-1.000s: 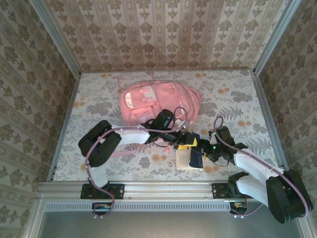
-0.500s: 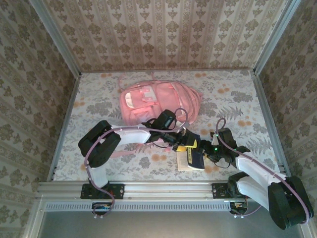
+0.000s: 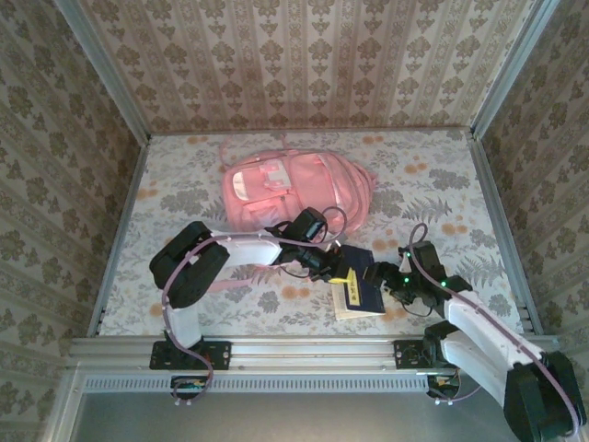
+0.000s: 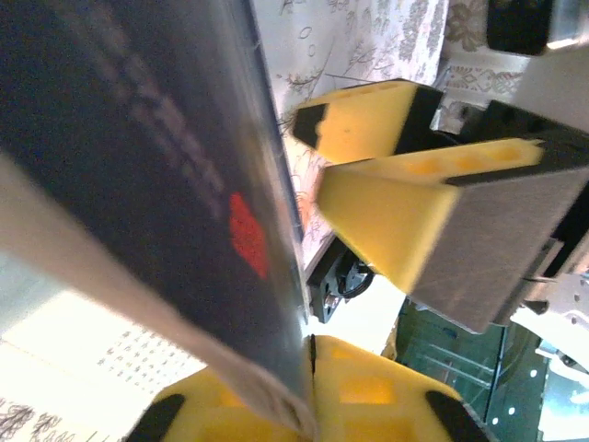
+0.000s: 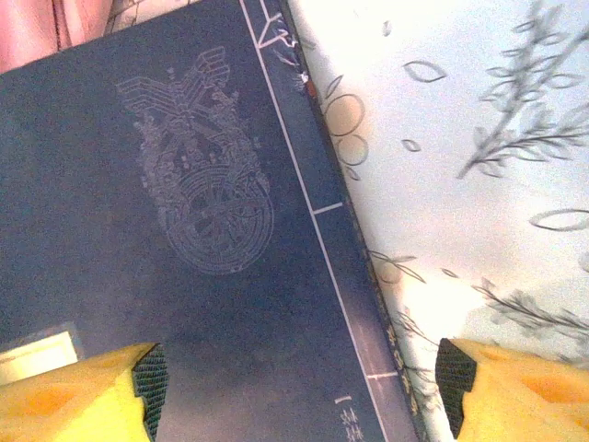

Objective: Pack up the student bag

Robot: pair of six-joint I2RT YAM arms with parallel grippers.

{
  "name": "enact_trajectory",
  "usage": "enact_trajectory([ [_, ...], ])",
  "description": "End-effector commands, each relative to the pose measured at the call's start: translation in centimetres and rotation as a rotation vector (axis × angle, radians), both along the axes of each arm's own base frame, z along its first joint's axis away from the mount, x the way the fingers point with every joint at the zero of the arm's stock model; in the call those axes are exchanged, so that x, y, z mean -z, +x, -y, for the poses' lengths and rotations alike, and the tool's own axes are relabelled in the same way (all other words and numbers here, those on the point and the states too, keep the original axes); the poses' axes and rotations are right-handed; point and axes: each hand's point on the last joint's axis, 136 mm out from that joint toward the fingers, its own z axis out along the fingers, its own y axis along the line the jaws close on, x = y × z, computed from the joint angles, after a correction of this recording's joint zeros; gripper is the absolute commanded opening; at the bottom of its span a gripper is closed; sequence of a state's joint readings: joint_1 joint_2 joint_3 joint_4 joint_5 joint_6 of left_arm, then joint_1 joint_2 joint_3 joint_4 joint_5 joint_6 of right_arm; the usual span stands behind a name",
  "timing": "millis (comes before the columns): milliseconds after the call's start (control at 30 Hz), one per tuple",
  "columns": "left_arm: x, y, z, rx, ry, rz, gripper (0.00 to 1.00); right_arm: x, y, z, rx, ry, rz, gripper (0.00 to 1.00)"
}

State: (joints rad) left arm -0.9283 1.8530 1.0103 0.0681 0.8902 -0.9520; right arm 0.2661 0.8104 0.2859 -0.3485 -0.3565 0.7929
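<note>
The student bag (image 3: 294, 189), a large soft pink backpack, lies flat at the back middle of the table. In front of it a dark blue book (image 3: 361, 287) rests on a white printed booklet (image 3: 342, 309). My left gripper (image 3: 342, 273) is at the book's left edge. In the left wrist view its yellow fingers (image 4: 386, 391) are pressed together, with the edge of the book (image 4: 138, 157) running into the seam between them. My right gripper (image 3: 386, 276) is open. In the right wrist view it straddles the right edge of the book (image 5: 184, 230), which bears an embossed emblem.
The floral tablecloth (image 3: 442, 203) covers the table, which is walled by patterned panels on three sides. A metal rail (image 3: 304, 350) runs along the near edge. A pale pink strap (image 3: 225, 284) lies in front of the left arm.
My left gripper has gone from open to shut at the book's edge. The dark blue book has turned and slid slightly right. The right arm has shifted a little right and nearer.
</note>
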Motion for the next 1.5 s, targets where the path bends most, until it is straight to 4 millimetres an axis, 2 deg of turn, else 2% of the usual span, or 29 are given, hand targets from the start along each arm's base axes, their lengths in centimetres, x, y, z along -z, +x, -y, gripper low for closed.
enact_trajectory([
  [0,-1.6,0.7,0.4,0.010,-0.053,0.026,0.00,-0.9,-0.8,2.1,0.084,-0.080,-0.017,0.81],
  [167,-5.9,2.1,0.7,-0.017,-0.165,0.102,0.00,-2.7,-0.7,2.9,0.113,-0.103,-0.013,0.85],
  [300,-9.1,2.1,0.7,-0.011,-0.234,0.171,0.00,-4.2,0.1,2.0,0.093,-0.055,0.032,0.89],
  [500,-12.7,1.6,-0.5,0.001,-0.303,0.280,0.00,-8.0,1.3,-1.7,-0.018,0.166,0.129,0.94],
  [667,-14.8,1.1,-1.6,0.008,-0.321,0.363,0.00,-11.8,1.4,-5.3,-0.110,0.455,0.172,0.91],
  [800,-16.3,1.1,-1.9,0.026,-0.329,0.410,0.00,-14.4,1.7,-6.3,-0.111,0.628,0.214,0.88],
  [867,-17.9,1.1,-1.9,0.034,-0.350,0.432,0.00,-15.5,2.0,-6.5,-0.102,0.685,0.228,0.86],
  [1067,-22.3,0.9,-2.4,0.062,-0.388,0.532,0.00,-18.3,2.4,-6.6,-0.102,0.728,0.279,0.85],
  [1200,-23.1,0.9,-2.8,0.083,-0.389,0.564,0.00,-19.5,2.8,-6.7,-0.105,0.750,0.309,0.87],
  [1367,-24.8,1.6,-3.5,0.078,-0.415,0.607,0.00,-18.6,3.1,-6.5,-0.090,0.718,0.295,0.92],
  [1467,-24.7,2.1,-3.7,0.079,-0.409,0.619,0.00,-19.3,3.3,-6.6,-0.090,0.751,0.319,0.96],
])
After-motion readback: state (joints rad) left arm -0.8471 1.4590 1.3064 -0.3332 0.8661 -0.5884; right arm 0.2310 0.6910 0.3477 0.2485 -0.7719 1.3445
